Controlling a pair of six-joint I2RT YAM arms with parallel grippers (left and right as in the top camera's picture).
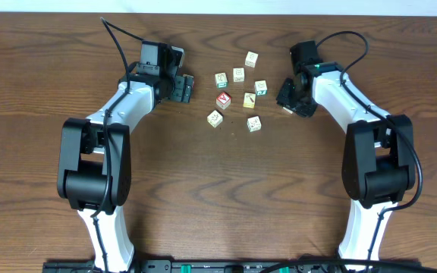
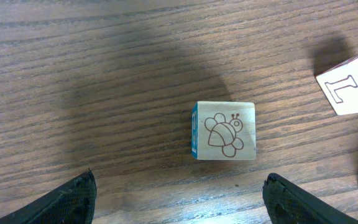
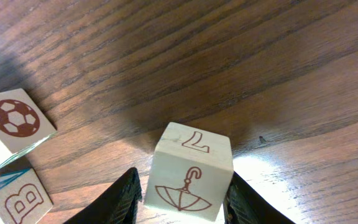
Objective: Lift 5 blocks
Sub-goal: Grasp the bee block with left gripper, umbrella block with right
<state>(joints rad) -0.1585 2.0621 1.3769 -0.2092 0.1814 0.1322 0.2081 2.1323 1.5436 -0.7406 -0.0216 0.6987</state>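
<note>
Wooden table (image 3: 241, 56); soccer-ball cube (image 3: 11, 118), B cube (image 3: 23, 200) beside block (image 3: 188, 165) in right gripper (image 3: 182, 198)

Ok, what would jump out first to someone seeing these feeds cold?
The umbrella block fills the right wrist view, pinched in the right gripper. The bee block sits on the table just ahead of the wide-open left gripper. Overhead, a loose cluster of cubes lies between the arms, including a red-faced cube.

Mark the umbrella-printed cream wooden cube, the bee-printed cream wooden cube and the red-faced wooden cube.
umbrella-printed cream wooden cube (image 3: 188, 183): right wrist view, umbrella face.
bee-printed cream wooden cube (image 2: 225, 130): left wrist view, top face.
red-faced wooden cube (image 1: 224, 99): overhead view, top face.
</note>
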